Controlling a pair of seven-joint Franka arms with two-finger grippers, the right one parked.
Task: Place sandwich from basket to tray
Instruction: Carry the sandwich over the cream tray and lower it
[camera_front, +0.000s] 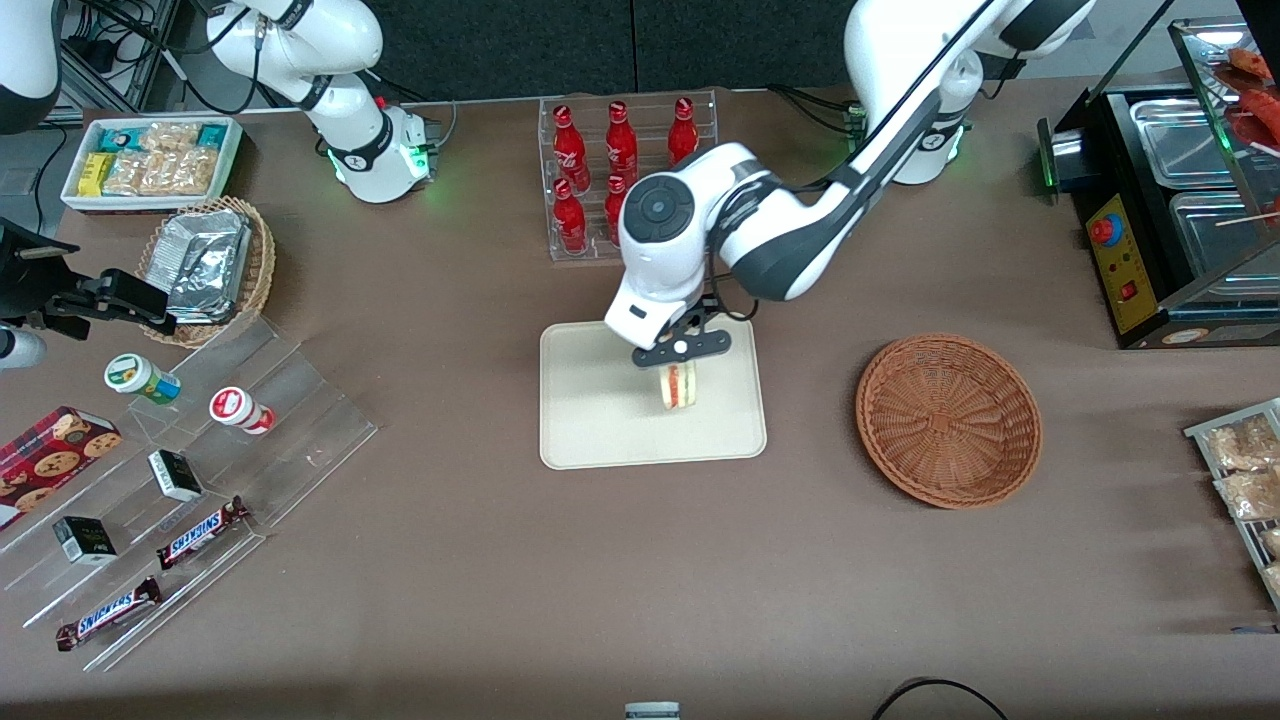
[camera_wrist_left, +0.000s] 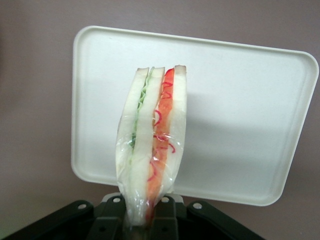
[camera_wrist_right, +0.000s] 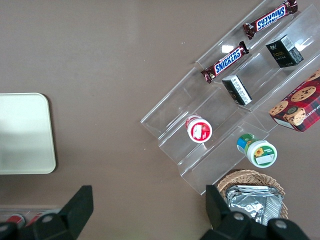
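Gripper pinching wrapped sandwich shut, held over tray; basket emptied. Left: lower & let go.

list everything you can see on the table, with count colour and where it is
sandwich: 1, white bread with red and green filling, held above the tray
tray: 1, cream-white, middle of the table
basket: 1, reddish-brown wicker, nothing in it, beside the tray toward the working arm's end
bottles: 5 visible, red, in a clear rack farther from the front camera than the tray
small basket: 1, light tan, holds silver foil packets, toward the parked arm's end
white bin: 1, holds snack packets, farther from the camera than the small basket
clear stepped stand: 1, holds two Snickers bars, two dark small boxes, two cups, a cookie box
gripper: 1, black, shut on the sandwich above the tray
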